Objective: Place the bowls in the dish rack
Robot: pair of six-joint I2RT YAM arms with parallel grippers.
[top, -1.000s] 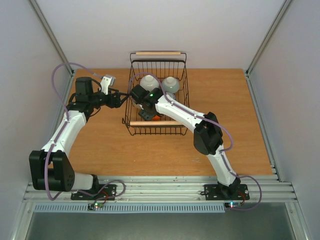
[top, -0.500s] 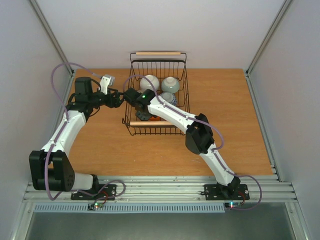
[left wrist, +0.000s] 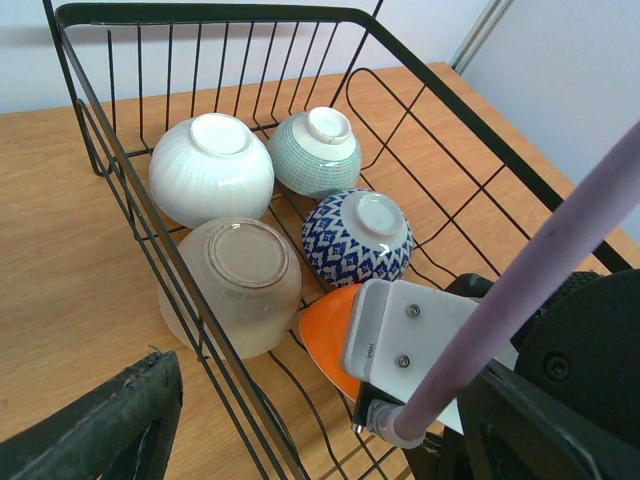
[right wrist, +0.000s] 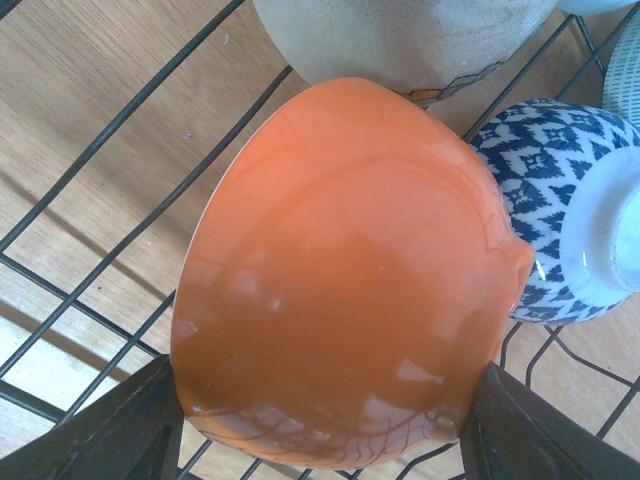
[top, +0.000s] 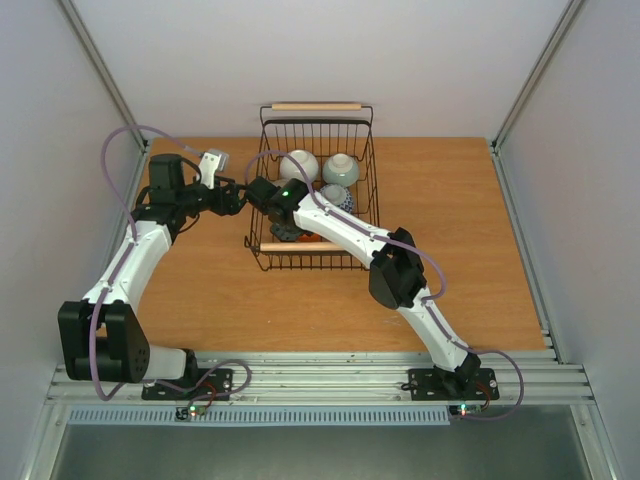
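Note:
The black wire dish rack (top: 366, 215) stands mid-table. In the left wrist view its left wall (left wrist: 140, 215) is close, and four bowls sit upside down inside: white ribbed (left wrist: 212, 168), pale green (left wrist: 315, 150), blue-and-white (left wrist: 357, 237) and tan (left wrist: 232, 285). My right gripper (right wrist: 320, 440) is shut on an orange bowl (right wrist: 350, 270), tilted on edge over the rack floor beside the tan and blue bowls. It sits low in the rack's near left part (top: 290, 226). My left gripper (top: 238, 197) is open and empty at the rack's left wall.
The rack has wooden bar handles at the far end (top: 316, 105) and the near end (top: 300, 246). The right arm's wrist camera block (left wrist: 430, 335) and purple cable (left wrist: 540, 270) fill the lower right of the left wrist view. Bare wooden table (top: 450, 200) lies to the right.
My right gripper is still inside the rack with the orange bowl. The left arm has hardly moved.

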